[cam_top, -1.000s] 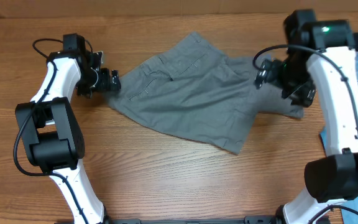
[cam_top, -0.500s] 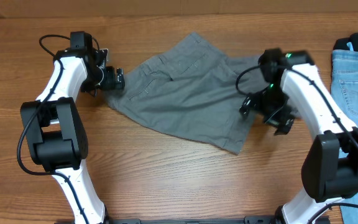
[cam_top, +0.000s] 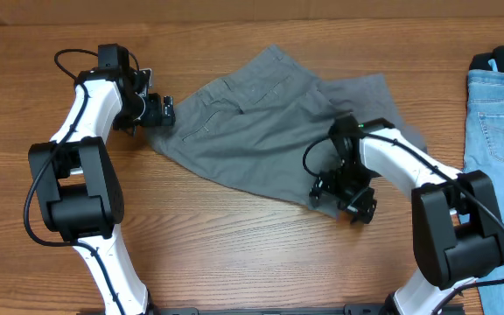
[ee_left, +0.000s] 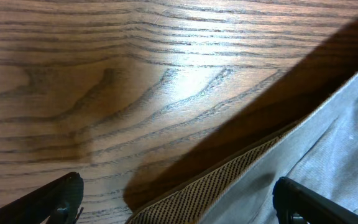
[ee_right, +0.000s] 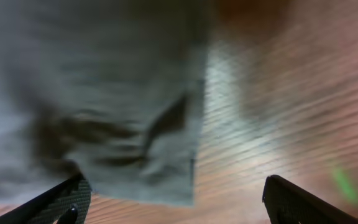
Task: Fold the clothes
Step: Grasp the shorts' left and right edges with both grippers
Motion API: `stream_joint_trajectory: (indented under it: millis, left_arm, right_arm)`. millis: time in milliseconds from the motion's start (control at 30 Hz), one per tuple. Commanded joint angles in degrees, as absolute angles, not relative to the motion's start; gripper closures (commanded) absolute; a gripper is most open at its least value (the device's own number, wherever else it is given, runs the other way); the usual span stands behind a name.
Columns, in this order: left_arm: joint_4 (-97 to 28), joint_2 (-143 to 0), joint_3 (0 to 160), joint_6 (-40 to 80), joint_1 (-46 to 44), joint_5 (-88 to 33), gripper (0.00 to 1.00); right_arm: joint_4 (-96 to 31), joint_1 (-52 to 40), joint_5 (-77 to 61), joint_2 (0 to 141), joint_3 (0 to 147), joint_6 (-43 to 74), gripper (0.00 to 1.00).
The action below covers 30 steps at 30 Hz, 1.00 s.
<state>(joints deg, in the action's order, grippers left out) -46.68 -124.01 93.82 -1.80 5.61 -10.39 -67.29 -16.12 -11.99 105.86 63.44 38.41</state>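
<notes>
**Both grippers spread at the shorts' edges**

The left gripper (cam_top: pixel 166 112) is spread wide and holds nothing. The waistband edge of the grey shorts (cam_top: pixel 261 122) lies between its fingers (ee_left: pixel 58 198). The right gripper (cam_top: pixel 339 203), equally wide and empty, hovers over the shorts' lower hem corner. The jeans (cam_top: pixel 501 105) lie far right.

Right gripper (cam_top: pixel 334 194): has been swung from the far right end of the grey shorts (cam_top: pixel 252 131) down to their near hem corner.
Denim jeans (cam_top: pixel 500 114): uncovered by that arm.
</notes>
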Motion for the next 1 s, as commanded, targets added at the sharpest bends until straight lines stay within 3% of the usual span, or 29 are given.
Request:
stream_joint_trajectory:
  millis: [0,267,433,467,500,567,600,667,700,767,967]
  left_arm:
    - [-46.5,-124.4,95.0,-1.2,5.6,-10.1,0.00]
    - [-46.7,-124.4,95.0,-1.3,5.6,-10.1,0.00]
    - [-46.9,-124.4,95.0,-1.3,5.6,-10.1,0.03]
    - [-47.0,-124.4,95.0,-1.3,5.6,-10.1,0.10]
    - [-47.7,-124.4,95.0,-1.2,5.6,-10.1,0.32]
    - [-48.3,-124.4,95.0,-1.2,5.6,-10.1,0.58]
    - [-48.6,-124.4,95.0,-0.8,5.6,-10.1,0.69]
    - [-48.9,-124.4,95.0,0.3,5.6,-10.2,0.76]
    - [-49.1,-124.4,95.0,0.5,5.6,-10.5,0.79]
    - [-49.5,-124.4,95.0,0.4,5.6,-11.7,0.96]
    - [-53.3,-122.3,95.6,0.5,5.6,-18.1,0.96]
  right_arm:
    - [-64.3,-16.1,-13.9,105.6,60.0,40.5,0.12]
    - [-57.9,-16.1,-16.6,105.6,57.1,40.1,0.19]
    - [-56.6,-16.1,-16.0,105.6,57.0,40.7,0.37]
    - [-56.7,-16.0,-15.3,105.6,57.0,41.6,0.39]
    - [-57.0,-15.6,-13.1,105.6,57.2,43.0,0.47]
    - [-58.3,-14.8,-10.6,105.6,58.1,43.5,0.52]
    - [-59.0,-14.3,-9.9,105.5,58.6,43.5,0.62]
    - [-59.9,-13.4,-9.0,105.2,59.5,43.5,0.96]
    - [-60.3,-12.9,-9.0,104.9,60.0,43.3,0.96]
    - [-60.8,-12.2,-8.7,104.0,61.1,43.0,0.96]
    - [-64.7,-12.0,-4.0,96.6,66.6,42.9,0.96]
